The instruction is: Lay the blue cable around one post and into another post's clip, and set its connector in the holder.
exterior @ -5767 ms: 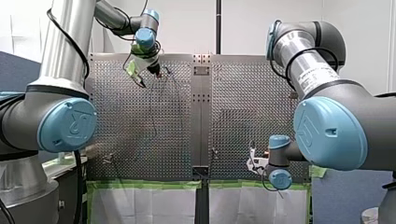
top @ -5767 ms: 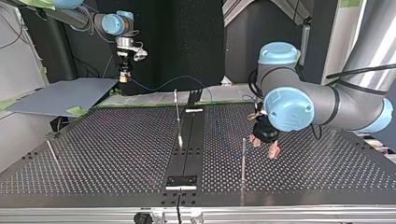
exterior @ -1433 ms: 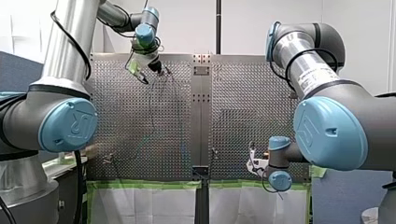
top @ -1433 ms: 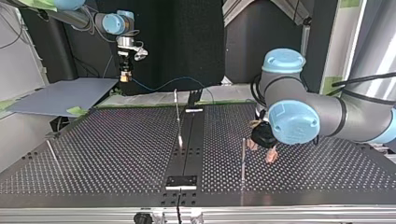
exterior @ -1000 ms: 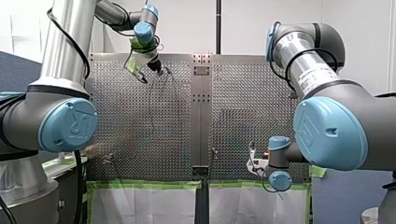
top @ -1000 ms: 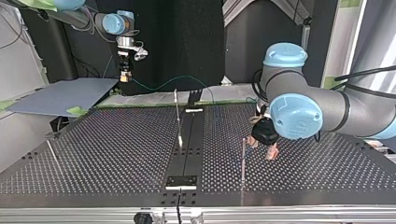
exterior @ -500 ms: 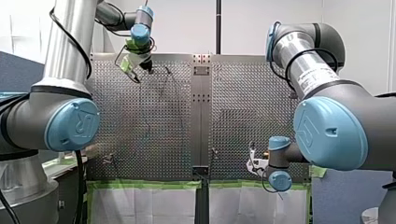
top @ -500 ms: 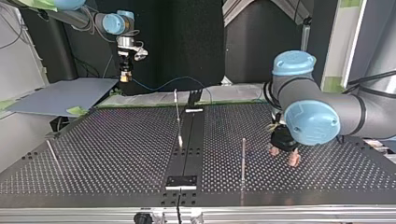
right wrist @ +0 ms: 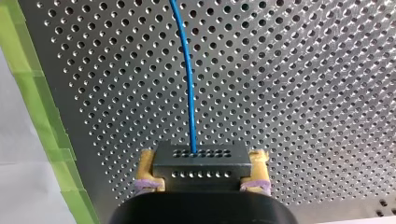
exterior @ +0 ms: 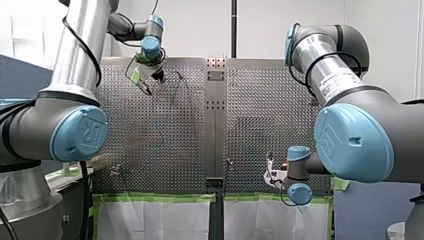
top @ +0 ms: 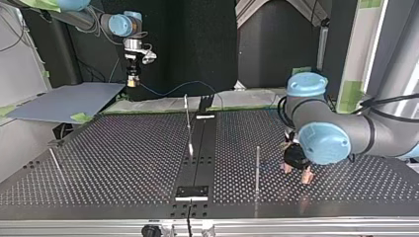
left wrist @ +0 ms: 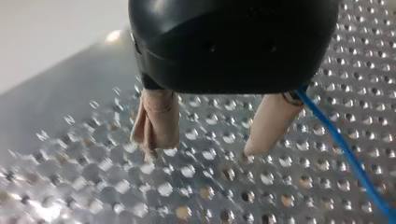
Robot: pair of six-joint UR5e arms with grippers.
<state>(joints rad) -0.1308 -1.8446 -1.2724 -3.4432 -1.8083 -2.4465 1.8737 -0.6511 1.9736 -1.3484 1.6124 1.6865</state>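
Observation:
In the right wrist view my right gripper is shut on the black connector, and the blue cable runs from it out over the perforated plate. The top view has that gripper raised at the far left, the cable sagging toward the middle post. My left gripper hangs low over the table, right of the near post. Its beige fingers stand open with nothing between them, and the cable passes beside one finger. The black holder sits at the near middle edge.
A third thin post leans at the top view's near left. A grey sheet with green tape lies beyond the table's far left corner. Green tape lines the table edge beside my right gripper. A dark strip runs down the table's middle.
My left gripper has moved toward the top view's right, away from the near post, and a little nearer the camera, still open. My right arm has stayed put.

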